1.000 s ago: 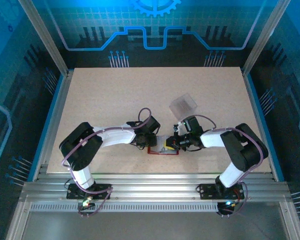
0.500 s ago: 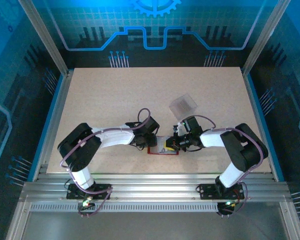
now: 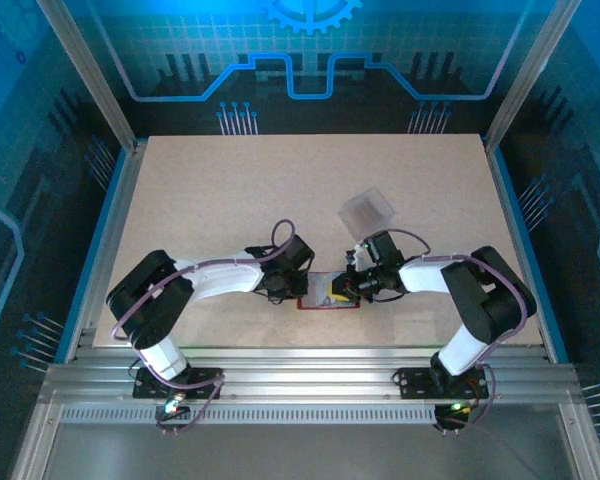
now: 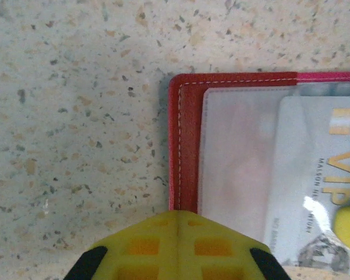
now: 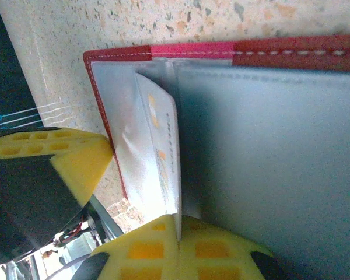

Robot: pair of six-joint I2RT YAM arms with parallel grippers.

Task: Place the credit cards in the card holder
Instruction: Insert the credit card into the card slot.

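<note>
At the near middle of the bench point(image 3: 230, 200), wallet point(image 3: 326, 302) lies open, inside face up, both arms converged on it.

Step in hand: inserting a card, partway done.
- Right pincer point(image 5: 179, 228) is clamped on the card point(image 5: 158, 146). Its pads are together and the card's edge runs into the seam between them.
- Card stands tilted up near the wallet's fold, leading edge down at the clear pocket point(image 4: 239, 151) on the half nearest the left arm.
- Left wrist view seems to read the card's print through the plastic. My read: part inside the sleeve, not seated.
- Left pincer point(image 4: 178, 224) has its pads closed together at that half's cover edge. Looks like a hold-down. Can't tell whether it pinches the cover or only presses beside it.
- Clear plastic box sits further out on the bench, apart from the wallet, just beyond the right wrist.

Next move, as I judge it:
- Right pincer lays the card flatter and pushes it along the pocket toward the outer cover edge, then lets go once most of it is covered.
- Left pincer has to stay steady so the wallet doesn't skate or fold shut.
- Risk: the thin card bows or catches the pocket lip.
</note>
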